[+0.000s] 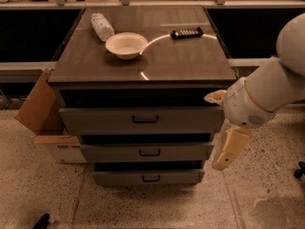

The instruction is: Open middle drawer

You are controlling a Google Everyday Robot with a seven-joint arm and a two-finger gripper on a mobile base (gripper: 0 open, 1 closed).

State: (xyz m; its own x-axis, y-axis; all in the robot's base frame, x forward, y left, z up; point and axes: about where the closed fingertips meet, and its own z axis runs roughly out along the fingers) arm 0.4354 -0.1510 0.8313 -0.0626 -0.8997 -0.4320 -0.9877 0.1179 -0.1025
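Note:
The grey cabinet [143, 68] stands in the middle of the camera view with three drawers. The middle drawer [109, 152] is the low wide front with a small black bar handle [149, 152], and it looks pushed in. The taller top drawer [95, 120] is above it and the lowest drawer [119, 177] is below it. My gripper [228, 149] hangs from the white arm [267, 94] at the cabinet's right side, level with the middle drawer. It is just right of the drawer's right end and well right of the handle.
On the cabinet top are a white bowl [126, 44], a plastic bottle lying on its side [102, 26] and a black snack bar. An open cardboard box [40, 113] stands against the cabinet's left side. Speckled floor lies in front.

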